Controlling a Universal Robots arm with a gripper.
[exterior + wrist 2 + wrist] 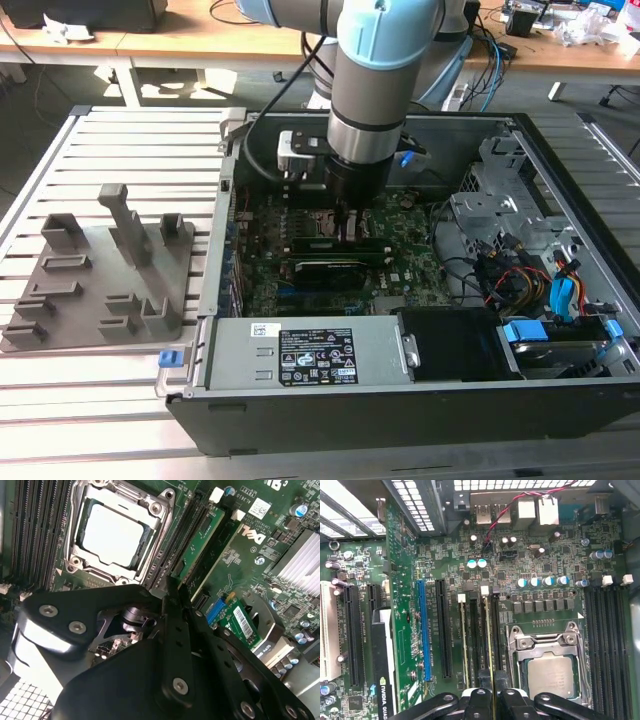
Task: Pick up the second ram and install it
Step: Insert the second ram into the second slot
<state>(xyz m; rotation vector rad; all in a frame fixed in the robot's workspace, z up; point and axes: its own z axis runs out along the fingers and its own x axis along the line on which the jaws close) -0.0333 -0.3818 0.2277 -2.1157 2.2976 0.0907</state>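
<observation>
One gripper [492,700] pinches the second ram [490,645] edge-on, its long axis running along the slots [475,635] beside the CPU socket [550,670], directly underneath.

The arm [375,70] reached down into the open computer case [400,400], its gripper [347,232] low over the motherboard [400,262] beside the CPU socket [312,222]. On the slatted table [100,400], toward the exterior view's left, sat the grey holder tray [100,280]. A blue clip [172,357] lay near the case's corner.
</observation>
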